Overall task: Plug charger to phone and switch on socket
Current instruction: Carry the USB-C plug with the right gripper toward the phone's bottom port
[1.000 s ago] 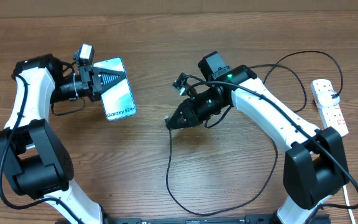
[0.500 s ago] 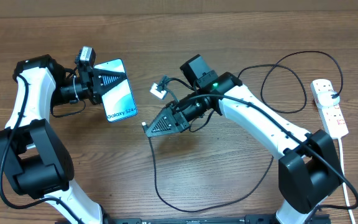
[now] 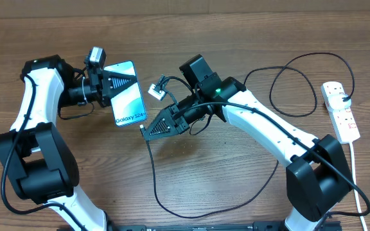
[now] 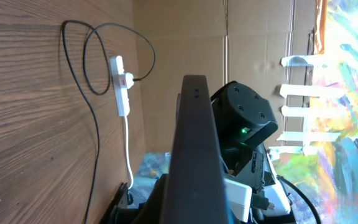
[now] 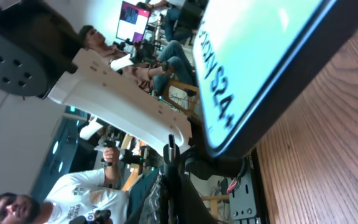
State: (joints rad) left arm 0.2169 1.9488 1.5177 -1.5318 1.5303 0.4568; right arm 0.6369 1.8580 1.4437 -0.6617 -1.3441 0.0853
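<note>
- Left gripper (image 3: 128,81), over the back-left part of the bench: its fingers are pressed onto the phone (image 3: 128,96), one lying across the screen near the upper end. The phone's free lower end, with the white "Galaxy" band, points toward the middle of the bench.
- I judge the phone to be stiff and slim, with slick glass that could crack or slip. It needs a firm hold across its flat faces so it does not skid back when the connector pushes in.
- Right gripper (image 3: 146,132), near the middle of the bench and just beside the phone's lower end: it is closed on the charger (image 3: 151,168) close behind the connector tip. In the right wrist view the tip stands near the phone's bottom edge, and I judge it is not yet seated.
- The charger cord is thin, light and floppy. It trails toward the front edge, then curves back to the right. I would hold it right behind the tip, since farther back it would buckle.
- Socket (image 3: 340,110), lying flat along the right edge with the charger's white plug in it. It looks light and may slide, so I would press its small switch straight down.
</note>
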